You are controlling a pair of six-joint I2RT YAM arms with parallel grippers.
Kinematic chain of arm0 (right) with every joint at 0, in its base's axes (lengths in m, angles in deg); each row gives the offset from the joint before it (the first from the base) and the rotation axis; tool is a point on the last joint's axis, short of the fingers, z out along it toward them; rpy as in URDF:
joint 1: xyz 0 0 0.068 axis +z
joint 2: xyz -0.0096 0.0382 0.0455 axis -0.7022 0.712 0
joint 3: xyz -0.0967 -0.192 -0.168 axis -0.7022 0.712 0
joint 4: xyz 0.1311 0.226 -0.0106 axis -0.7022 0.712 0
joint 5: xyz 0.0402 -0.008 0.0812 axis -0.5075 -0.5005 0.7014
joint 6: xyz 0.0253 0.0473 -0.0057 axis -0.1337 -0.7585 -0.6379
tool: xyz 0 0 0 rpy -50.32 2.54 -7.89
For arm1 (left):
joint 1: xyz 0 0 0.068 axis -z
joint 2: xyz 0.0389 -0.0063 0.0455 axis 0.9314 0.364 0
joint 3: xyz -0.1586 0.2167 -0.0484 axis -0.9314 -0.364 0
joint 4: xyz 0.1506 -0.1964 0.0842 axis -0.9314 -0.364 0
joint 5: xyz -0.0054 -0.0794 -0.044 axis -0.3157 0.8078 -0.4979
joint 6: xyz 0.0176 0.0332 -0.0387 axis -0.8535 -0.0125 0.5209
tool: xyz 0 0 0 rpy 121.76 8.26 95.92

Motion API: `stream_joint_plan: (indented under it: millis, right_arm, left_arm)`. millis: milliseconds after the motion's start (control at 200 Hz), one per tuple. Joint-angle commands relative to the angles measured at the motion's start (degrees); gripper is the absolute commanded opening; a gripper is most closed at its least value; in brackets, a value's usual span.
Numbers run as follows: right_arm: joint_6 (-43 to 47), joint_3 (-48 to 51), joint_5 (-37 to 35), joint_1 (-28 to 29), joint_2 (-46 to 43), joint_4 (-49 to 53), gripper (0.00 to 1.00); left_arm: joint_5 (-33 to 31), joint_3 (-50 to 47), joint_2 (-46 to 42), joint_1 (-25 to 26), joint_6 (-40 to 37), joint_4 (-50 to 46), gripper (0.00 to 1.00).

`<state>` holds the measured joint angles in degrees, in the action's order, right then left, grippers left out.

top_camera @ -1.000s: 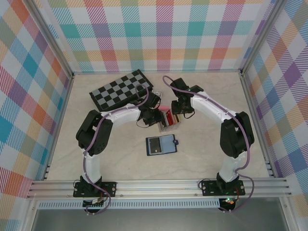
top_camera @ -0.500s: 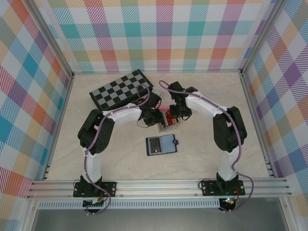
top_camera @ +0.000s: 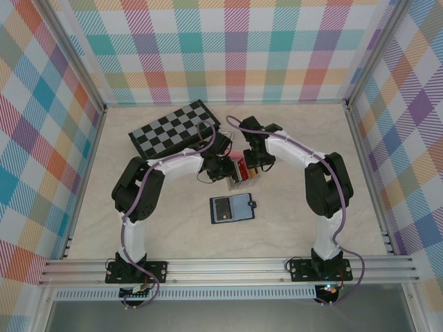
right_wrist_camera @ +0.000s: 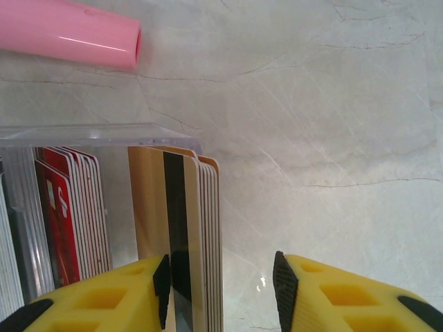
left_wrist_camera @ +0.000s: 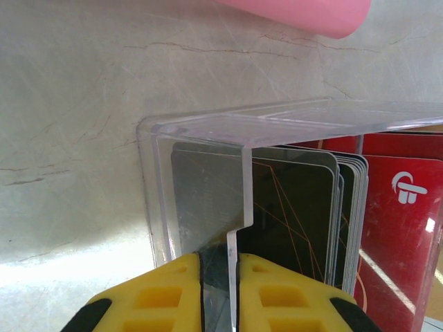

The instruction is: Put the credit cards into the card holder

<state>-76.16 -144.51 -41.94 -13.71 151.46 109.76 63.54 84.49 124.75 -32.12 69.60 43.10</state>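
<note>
At the clear box [left_wrist_camera: 208, 131], left pincer [left_wrist_camera: 219, 273] straddles its wall; right pincer [right_wrist_camera: 221, 277] gapes astride tan credit cards [right_wrist_camera: 149, 207]

The clear box [top_camera: 243, 173] is crowded on both sides, the left gripper [left_wrist_camera: 218, 266] astride its wall and the right gripper [right_wrist_camera: 221, 277] spread around its outer cards [right_wrist_camera: 197, 235], a pink tube [right_wrist_camera: 69, 31] just behind, while bare table [top_camera: 173, 228] surrounds the wallet [top_camera: 232, 207] and a chessboard [top_camera: 173, 128] fills the back left.
</note>
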Motion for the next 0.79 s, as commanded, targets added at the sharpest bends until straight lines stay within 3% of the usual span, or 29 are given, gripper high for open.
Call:
stream_joint_plan:
  millis: [0, 560, 790]
  right_arm:
    - [1.28, -0.91, -3.37, -0.40, -0.88, 2.39, 0.44]
    - [1.90, -1.52, -2.27, -0.40, -3.25, 3.33, 0.39]
    - [1.94, -1.62, -1.45, -0.35, -3.05, 3.34, 0.32]
  left_arm:
    - [0.26, -1.10, 0.59, -0.42, -1.23, -3.63, 0.14]
    - [1.27, -1.12, 0.85, -0.47, -0.82, -2.87, 0.13]
    - [1.49, -1.15, 0.90, -0.41, -0.75, -2.80, 0.13]
